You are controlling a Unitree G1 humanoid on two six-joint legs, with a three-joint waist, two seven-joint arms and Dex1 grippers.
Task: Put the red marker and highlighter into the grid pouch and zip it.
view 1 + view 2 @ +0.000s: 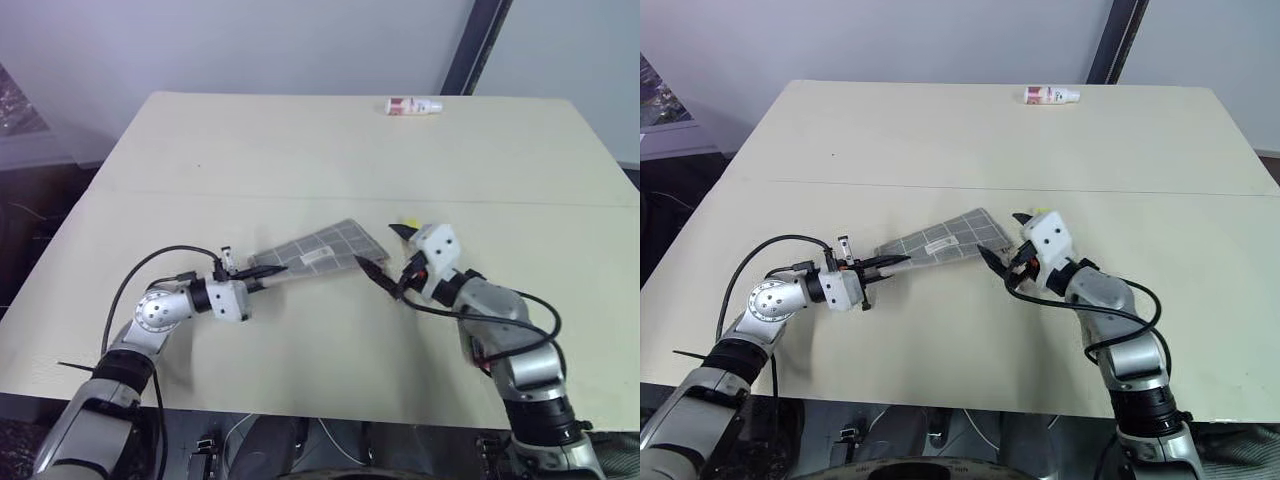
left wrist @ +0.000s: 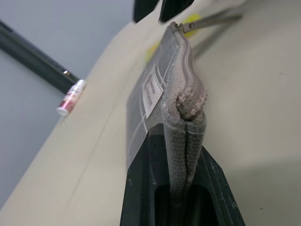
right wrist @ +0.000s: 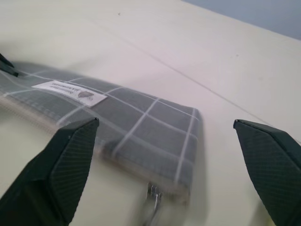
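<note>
Left gripper pinches flat grey grid pouch, woven fabric; right gripper spread wide.

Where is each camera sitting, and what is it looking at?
Left and right eye views: on the head, looking down at the table; both arms show.
Left wrist view: along the left tool, shut on the grid pouch.
Right wrist view: along the open right tool, toward the pouch.
Shared: the pouch's white label shows in both wrist views.
</note>
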